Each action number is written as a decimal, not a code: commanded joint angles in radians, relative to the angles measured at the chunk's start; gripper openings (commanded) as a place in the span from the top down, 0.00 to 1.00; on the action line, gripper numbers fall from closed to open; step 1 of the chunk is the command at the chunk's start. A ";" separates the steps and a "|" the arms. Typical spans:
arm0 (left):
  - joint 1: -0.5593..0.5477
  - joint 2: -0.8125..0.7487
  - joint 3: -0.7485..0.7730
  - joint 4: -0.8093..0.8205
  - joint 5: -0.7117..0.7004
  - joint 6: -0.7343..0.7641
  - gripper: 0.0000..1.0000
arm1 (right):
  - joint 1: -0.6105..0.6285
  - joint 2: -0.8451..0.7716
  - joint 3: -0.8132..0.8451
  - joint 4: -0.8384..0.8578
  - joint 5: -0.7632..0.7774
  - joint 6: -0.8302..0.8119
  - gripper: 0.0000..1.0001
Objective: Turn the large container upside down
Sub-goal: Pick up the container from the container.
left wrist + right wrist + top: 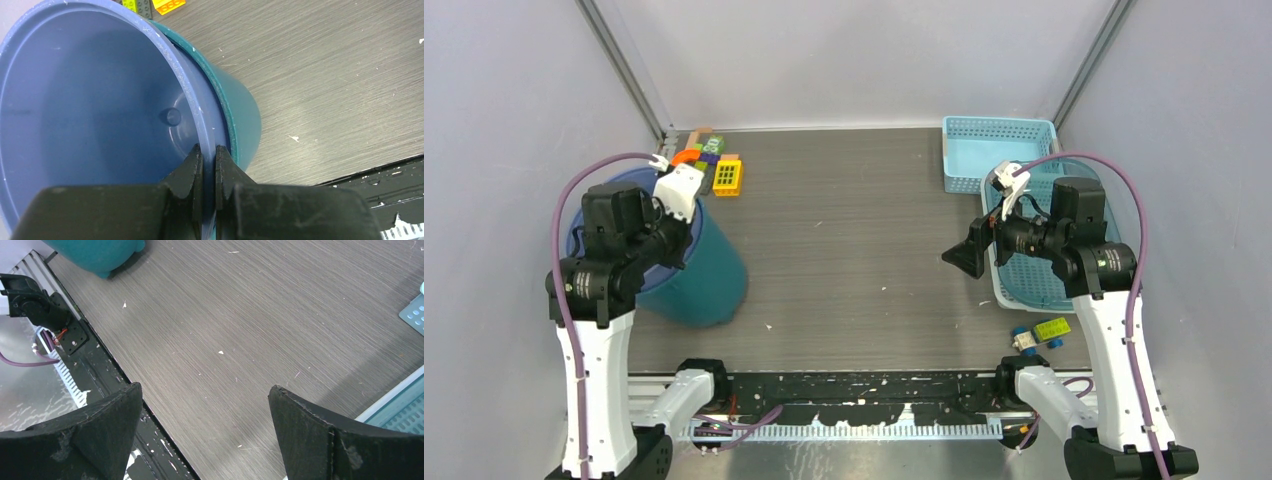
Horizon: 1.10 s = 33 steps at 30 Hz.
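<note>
The large container point(712, 272) is two nested buckets, blue inside and teal outside, at the left of the table. It is tilted, its mouth toward the left arm and its base toward the table's middle. My left gripper point(209, 152) is shut on the blue bucket's rim point(197, 107), one finger inside and one outside; from above, the left gripper point(682, 245) sits at the rim's right side. The inside of the blue bucket point(100, 100) holds nothing. My right gripper point(965, 258) hangs open over bare table, right of centre, nothing between its fingers point(110, 415). The container's base point(95, 252) shows far off.
Two light blue baskets stand at the right, one at the back point(999, 150) and one under the right arm point(1034, 285). Toy bricks point(727, 177) lie at the back left. A small toy with a green brick point(1046, 331) lies near the right base. A black rail point(864, 385) marks the near edge.
</note>
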 commanded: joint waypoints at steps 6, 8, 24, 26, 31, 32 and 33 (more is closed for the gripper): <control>0.000 -0.022 0.110 0.158 -0.047 0.093 1.00 | 0.005 -0.017 0.001 0.039 0.004 0.005 0.00; 0.000 -0.020 0.122 0.159 -0.045 0.100 1.00 | 0.006 -0.017 0.001 0.040 0.005 0.006 0.00; -0.001 0.002 0.243 0.144 -0.026 0.161 1.00 | 0.006 -0.018 0.002 0.042 0.007 0.008 0.00; 0.000 0.010 0.274 0.141 -0.022 0.164 1.00 | 0.005 -0.017 0.002 0.042 0.004 0.009 0.00; -0.001 0.035 0.351 0.134 0.002 0.174 1.00 | 0.005 -0.019 0.003 0.041 0.006 0.009 0.00; 0.000 0.039 0.364 0.133 0.011 0.175 1.00 | 0.005 -0.018 0.004 0.040 0.006 0.008 0.00; 0.000 0.042 0.379 0.131 0.025 0.177 1.00 | 0.006 -0.018 0.004 0.040 0.006 0.008 0.00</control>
